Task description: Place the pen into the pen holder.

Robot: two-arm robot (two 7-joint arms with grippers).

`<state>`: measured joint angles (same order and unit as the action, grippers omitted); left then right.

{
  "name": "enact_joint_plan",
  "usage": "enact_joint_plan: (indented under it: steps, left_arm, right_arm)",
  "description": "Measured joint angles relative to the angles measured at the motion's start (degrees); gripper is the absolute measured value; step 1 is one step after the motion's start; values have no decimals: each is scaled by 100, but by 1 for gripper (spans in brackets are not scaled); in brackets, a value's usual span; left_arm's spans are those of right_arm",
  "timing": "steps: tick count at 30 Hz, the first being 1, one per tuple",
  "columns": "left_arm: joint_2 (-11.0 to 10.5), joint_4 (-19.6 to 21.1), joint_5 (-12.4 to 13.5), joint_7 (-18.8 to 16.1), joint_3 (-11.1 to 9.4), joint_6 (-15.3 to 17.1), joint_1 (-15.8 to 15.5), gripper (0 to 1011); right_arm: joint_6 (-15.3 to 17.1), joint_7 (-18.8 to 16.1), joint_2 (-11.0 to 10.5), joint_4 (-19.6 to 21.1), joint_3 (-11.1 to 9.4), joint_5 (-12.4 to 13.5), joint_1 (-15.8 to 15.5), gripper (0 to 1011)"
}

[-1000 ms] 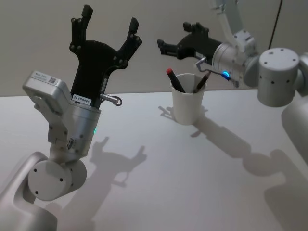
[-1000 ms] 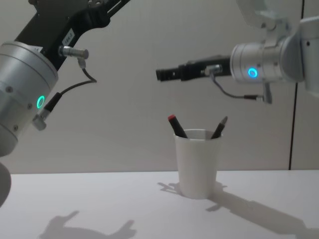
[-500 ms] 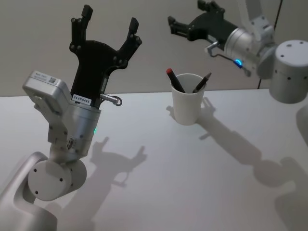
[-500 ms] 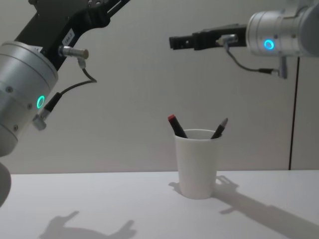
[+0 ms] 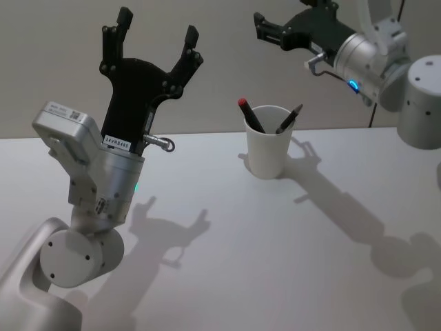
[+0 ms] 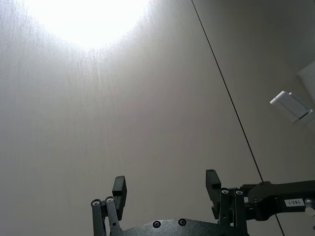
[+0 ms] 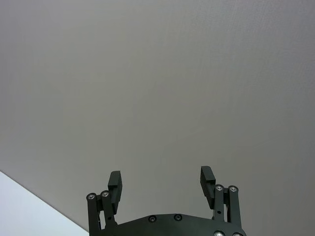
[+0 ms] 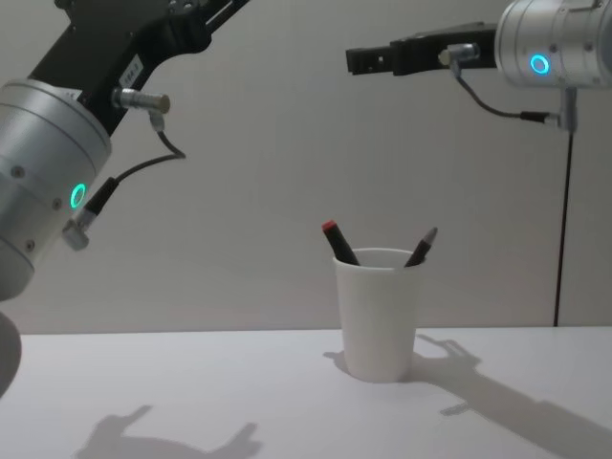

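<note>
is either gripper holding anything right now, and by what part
Nothing is held. The right gripper is up above the pen holder with open, empty jaws; both pens stand in the cup. The left gripper is parked, raised, jaws open and empty.

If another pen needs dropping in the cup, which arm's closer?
Right. The right gripper hangs open above the pen holder, which holds two pens. The left gripper is parked far off, open.

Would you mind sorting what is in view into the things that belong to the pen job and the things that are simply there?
Belonging to the job:
- pen holder, white cup on the table
- red-capped pen, in the cup
- dark pen, in the cup
- right gripper, open, raised above the cup

Simply there:
- left gripper, open, raised off to the cup's left
- table
</note>
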<state>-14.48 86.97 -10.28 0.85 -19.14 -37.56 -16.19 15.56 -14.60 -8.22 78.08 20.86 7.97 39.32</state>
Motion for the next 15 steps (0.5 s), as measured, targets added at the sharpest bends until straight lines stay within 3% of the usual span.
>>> enact_joint_plan:
  steps: [7, 15]
  left_arm:
    - [-7, 1, 0, 0, -5, 43, 2, 1001]
    - [-90, 70, -5, -1, -79, 456, 30, 1001]
  right_arm:
    - [-4, 10, -10, 20, -8, 1, -41, 1002]
    - [-115, 98, -96, 205, -71, 67, -355, 1002]
